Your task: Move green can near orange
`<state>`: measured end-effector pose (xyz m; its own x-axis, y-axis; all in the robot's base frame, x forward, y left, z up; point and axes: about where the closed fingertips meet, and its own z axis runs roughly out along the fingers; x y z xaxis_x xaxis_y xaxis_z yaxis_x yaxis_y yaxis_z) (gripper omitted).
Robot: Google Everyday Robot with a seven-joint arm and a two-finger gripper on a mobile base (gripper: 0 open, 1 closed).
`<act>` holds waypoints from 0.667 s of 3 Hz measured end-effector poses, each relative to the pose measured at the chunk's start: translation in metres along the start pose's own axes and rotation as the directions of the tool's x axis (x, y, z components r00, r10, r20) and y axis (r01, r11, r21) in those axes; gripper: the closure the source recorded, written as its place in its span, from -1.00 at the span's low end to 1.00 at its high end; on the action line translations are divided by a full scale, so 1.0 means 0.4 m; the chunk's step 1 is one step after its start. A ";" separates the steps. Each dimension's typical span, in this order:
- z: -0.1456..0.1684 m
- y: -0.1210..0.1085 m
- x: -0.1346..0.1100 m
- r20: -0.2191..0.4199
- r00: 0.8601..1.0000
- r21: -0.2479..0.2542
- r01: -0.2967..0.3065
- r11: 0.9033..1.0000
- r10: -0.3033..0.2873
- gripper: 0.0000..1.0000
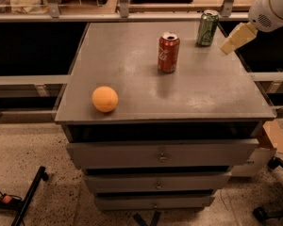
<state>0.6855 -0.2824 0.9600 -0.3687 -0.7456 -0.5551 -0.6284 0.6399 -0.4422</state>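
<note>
The green can (207, 28) stands upright at the far right corner of the grey cabinet top (132, 74). The orange (104, 99) lies near the front left edge. My gripper (237, 37) comes in from the upper right on a white arm and hovers just right of the green can, apart from it, holding nothing.
A red Coca-Cola can (168, 52) stands upright in the middle back of the top, left of the green can. Drawers (160, 154) sit below the top. A shelf rail with posts (122, 13) runs behind. A cardboard piece (276, 138) lies at the right.
</note>
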 end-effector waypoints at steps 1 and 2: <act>0.000 0.000 0.000 0.000 1.000 0.000 0.000 1.000 0.000 -1.00; 0.054 -0.019 -0.006 0.032 0.998 -0.006 -0.048 0.999 0.048 -1.00</act>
<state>0.7060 -0.2815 0.9493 -0.3759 -0.7078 -0.5981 -0.6144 0.6735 -0.4110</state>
